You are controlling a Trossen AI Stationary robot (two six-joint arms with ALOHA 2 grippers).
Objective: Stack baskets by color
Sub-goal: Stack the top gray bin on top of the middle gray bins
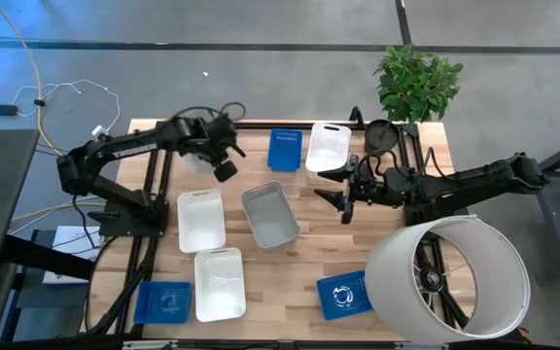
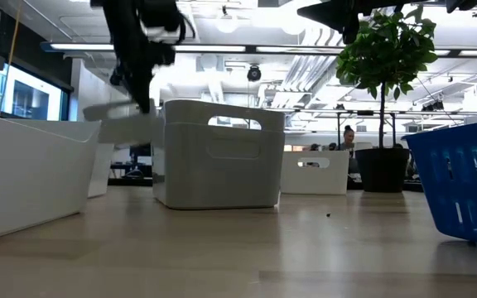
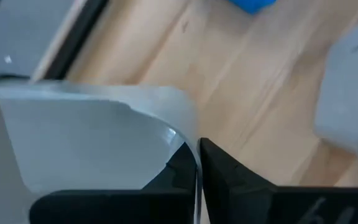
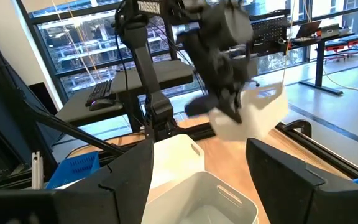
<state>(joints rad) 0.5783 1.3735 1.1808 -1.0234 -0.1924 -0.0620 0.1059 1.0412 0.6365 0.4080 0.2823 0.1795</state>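
The left hand pinches the rim of a white basket lifted over the tabletop's far-left corner, nearest the white baskets below it; the right hand waits wide.

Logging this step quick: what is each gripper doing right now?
Left gripper: jaws closed on the rim of a white basket.
Right gripper: jaws open, holding nothing.

white baskets: 4 | grey basket: 1 | blue baskets: 3
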